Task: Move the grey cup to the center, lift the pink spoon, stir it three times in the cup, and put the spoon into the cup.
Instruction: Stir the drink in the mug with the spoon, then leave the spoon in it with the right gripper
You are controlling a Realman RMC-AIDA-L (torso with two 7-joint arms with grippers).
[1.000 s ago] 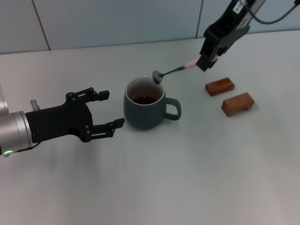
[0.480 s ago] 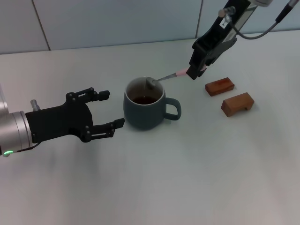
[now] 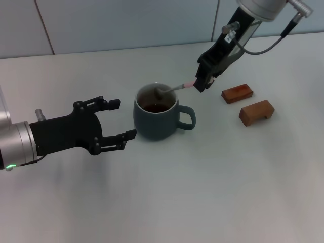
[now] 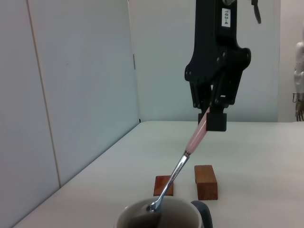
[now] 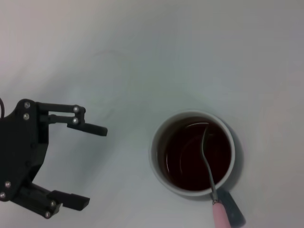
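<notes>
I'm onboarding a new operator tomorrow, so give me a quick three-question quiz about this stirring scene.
1. True or false: the left gripper is shut on the grey cup.
2. What does the right gripper hold?
A. a wooden block
B. the pink spoon
C. nothing
3. Fill in: the spoon's metal bowl is inside the ____.

Key:
1. False. It is open beside the cup, not touching it.
2. B, held by its pink handle.
3. Cup. It is inside the rim, over the dark liquid; the two wooden blocks lie apart on the table.

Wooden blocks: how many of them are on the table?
2. One wooden block lies nearer the wall; the other wooden block lies beside it, nearer the robot, both right of the grey cup.
</notes>
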